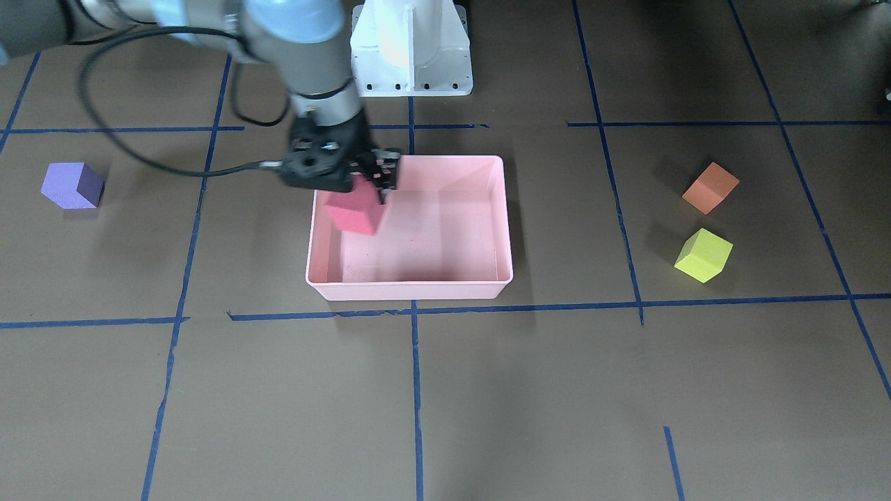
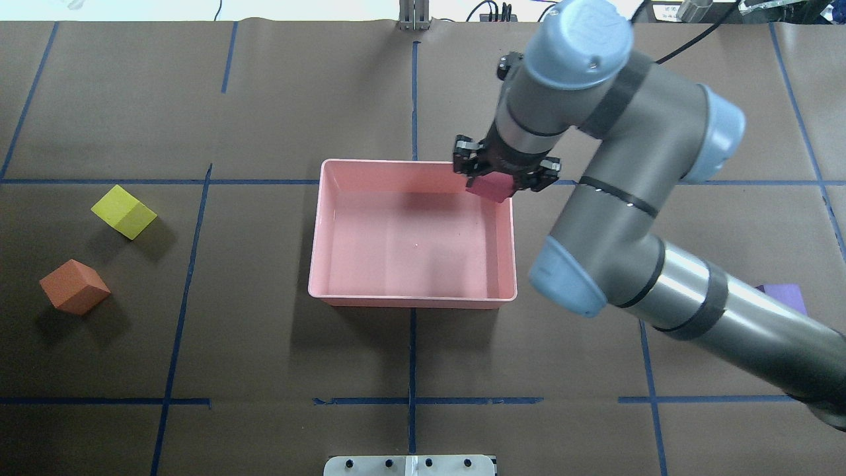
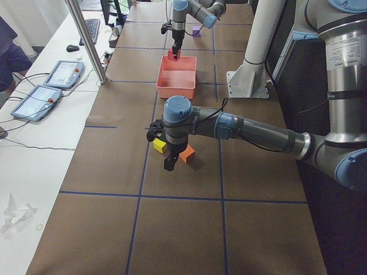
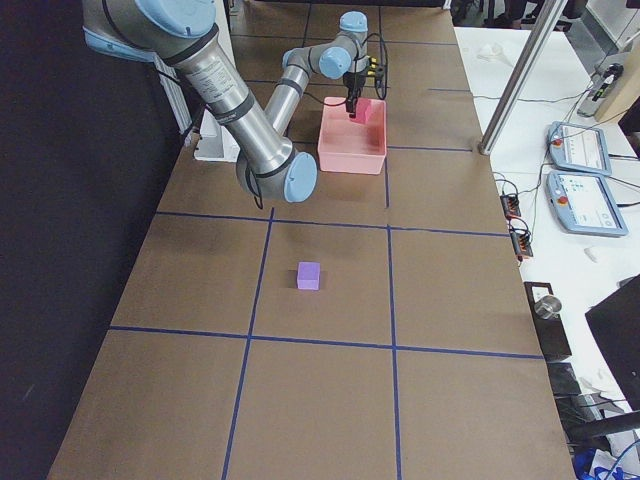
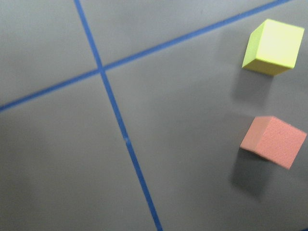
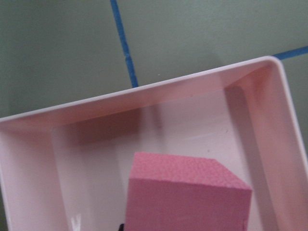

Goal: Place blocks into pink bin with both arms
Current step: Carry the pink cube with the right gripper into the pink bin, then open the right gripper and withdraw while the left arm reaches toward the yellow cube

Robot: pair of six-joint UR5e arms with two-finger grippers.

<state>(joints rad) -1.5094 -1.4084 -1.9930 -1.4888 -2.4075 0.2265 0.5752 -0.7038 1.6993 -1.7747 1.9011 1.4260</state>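
Overhead exterior view puts the red-pink block (image 2: 489, 188) clamped between the right fingers (image 1: 387, 172), hanging over the right-hand end of the pink bin (image 2: 410, 299). A shadow on the bin floor in the front-facing view suggests the block is raised off the bottom, not resting on it. The right wrist view looks past the block down at one inside corner of the bin, with the wall close by.

The step in hand looks like the drop. To do it well, the block should sit fully inside the rim before the fingers part, since it is close to the end wall and could catch on the rolled edge. A small move toward the middle of the bin and a short descent would keep the light foam from bouncing out. Then open, and lift straight up so nothing drags.

No block lies in the bin yet. The purple block (image 1: 72, 185) waits on the table (image 2: 264, 370) on the right arm's side. The orange block (image 1: 710, 188) and the yellow-green block (image 1: 703, 255) sit near each other on the left arm's side. The left fingers (image 3: 168, 165) hover near those two, seen only from the side, so I cannot tell whether they are apart or together.
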